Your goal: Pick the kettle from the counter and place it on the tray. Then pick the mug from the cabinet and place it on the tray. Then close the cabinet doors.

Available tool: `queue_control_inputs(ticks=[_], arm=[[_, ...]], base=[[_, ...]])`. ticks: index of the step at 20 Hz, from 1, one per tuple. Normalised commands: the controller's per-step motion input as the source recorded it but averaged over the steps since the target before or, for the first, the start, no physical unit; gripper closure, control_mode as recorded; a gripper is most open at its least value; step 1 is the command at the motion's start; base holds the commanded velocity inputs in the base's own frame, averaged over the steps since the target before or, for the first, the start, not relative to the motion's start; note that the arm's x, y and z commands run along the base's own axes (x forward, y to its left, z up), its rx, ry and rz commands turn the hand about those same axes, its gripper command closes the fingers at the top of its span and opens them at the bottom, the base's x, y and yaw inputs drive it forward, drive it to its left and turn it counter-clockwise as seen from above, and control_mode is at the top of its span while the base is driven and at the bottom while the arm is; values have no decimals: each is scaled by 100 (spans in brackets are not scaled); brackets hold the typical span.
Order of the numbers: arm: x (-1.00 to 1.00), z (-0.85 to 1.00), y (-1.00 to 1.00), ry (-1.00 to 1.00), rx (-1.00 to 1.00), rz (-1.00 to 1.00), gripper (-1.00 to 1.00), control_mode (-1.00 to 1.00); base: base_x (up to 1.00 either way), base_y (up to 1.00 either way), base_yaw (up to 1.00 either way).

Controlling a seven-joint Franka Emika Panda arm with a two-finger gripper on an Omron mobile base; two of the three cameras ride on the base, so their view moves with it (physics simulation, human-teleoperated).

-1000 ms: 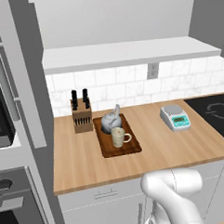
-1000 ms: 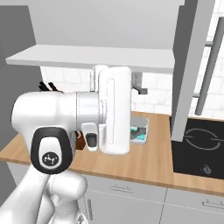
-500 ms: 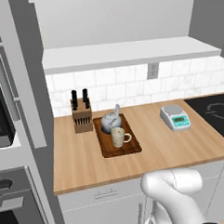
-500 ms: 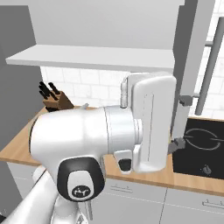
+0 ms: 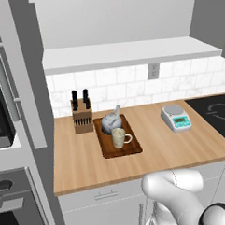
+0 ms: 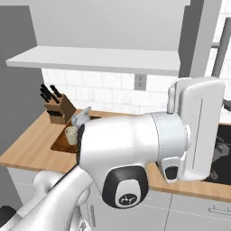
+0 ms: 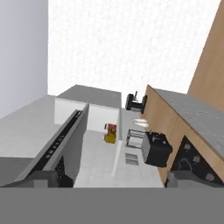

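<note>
While I look down from the left base camera, the kettle [image 5: 109,122] and the mug [image 5: 118,137] both sit on the dark wooden tray [image 5: 131,149], the kettle at the far end toward the tiled wall and the mug just in front of it, handle turned to the right. That tray lies on the butcher-block counter [image 5: 89,168], just right of a knife block [image 5: 82,117] with black handles. Farther right on the worktop I see a small kitchen scale [image 5: 176,118] with a teal face, and beyond it the black cooktop [image 5: 214,112]. Above the backsplash, the light-grey cabinet [image 5: 130,53] stands open, showing me its inside floor and back wall.

From the right base camera my own arm blocks most of the middle, but I can still pick out the knife block [image 6: 60,108], the kettle [image 6: 80,117] and the mug [image 6: 71,134] at the left, on the tray [image 6: 59,144].

Through the hand camera the picture is rolled hard: a wood surface [image 7: 210,83] runs along the right and pale walls and floor fall away below. The gripper [image 7: 112,178] has its fingers spread wide at the bottom corners, with nothing between them.
</note>
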Motion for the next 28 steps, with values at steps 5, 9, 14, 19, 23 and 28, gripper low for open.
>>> queue_control_inputs(ticks=[5, 9, 14, 19, 23, 28], arm=[[38, 0, -16, 7, -2, 14, -100, -100], [52, -6, 0, 13, -4, 21, -100, -100], [46, -4, 9, 5, -6, 24, -100, -100], [37, 0, 15, 0, -5, 25, -100, -100], [19, -2, 66, 0, -18, 22, -100, -100], [26, -7, 68, 4, -16, 23, -100, -100]], base=[[0, 0, 0], [0, 0, 0], [0, 0, 0], [0, 0, 0], [0, 0, 0], [0, 0, 0]])
